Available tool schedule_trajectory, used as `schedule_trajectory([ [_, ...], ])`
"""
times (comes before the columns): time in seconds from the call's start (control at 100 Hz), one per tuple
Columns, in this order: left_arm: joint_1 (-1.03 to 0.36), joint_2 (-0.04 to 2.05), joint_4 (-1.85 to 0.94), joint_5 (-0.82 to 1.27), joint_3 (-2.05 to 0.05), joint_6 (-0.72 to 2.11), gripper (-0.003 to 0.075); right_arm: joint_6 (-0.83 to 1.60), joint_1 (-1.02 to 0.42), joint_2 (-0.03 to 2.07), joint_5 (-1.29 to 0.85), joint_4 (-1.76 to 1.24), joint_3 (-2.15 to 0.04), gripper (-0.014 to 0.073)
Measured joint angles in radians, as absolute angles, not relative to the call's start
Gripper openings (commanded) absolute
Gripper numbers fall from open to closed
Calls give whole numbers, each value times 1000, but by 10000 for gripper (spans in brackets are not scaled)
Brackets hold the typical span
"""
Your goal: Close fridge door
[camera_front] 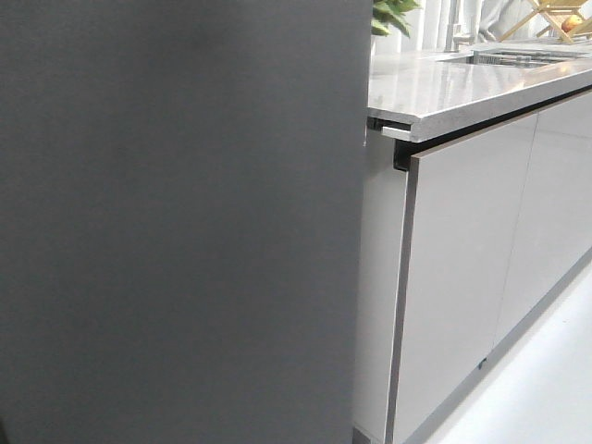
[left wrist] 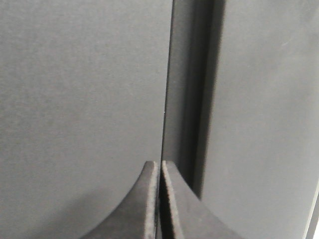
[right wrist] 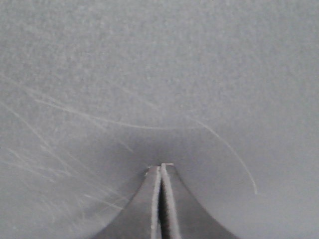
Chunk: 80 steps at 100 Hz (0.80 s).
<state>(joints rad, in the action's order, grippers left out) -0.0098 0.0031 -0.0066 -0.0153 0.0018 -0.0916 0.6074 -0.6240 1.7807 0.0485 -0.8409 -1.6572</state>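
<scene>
Left hand point(left wrist: 159, 167): two dark curved fingers, rough inner pads. Right hand point(right wrist: 160, 168): grey fingers, pale pad edges.

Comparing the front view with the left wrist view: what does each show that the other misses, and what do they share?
Only the front view shows the glossy pale grey cabinet fronts, the grey stone countertop and a green plant. Only the left wrist view shows the left end effector, its two dark fingers pressed together, right at a dark vertical seam between two grey panels. Both show the matte dark grey fridge door, filling much of each view.
</scene>
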Motion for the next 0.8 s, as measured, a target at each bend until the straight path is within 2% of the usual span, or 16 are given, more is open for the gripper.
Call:
schedule_trajectory([
  [0.18,-10,3,-7,-15,2,-92,-21,607,-588,1731,43,-828,-1620,-76],
  [0.44,-10,3,-7,-15,2,-92,-21,607,-516,1521,43,-781,-1449,-76],
  [0.62,-10,3,-7,-15,2,-92,-21,592,-495,1391,48,-653,-1322,-76],
  [0.8,-10,3,-7,-15,2,-92,-20,451,-495,1278,44,-453,-1233,-76],
])
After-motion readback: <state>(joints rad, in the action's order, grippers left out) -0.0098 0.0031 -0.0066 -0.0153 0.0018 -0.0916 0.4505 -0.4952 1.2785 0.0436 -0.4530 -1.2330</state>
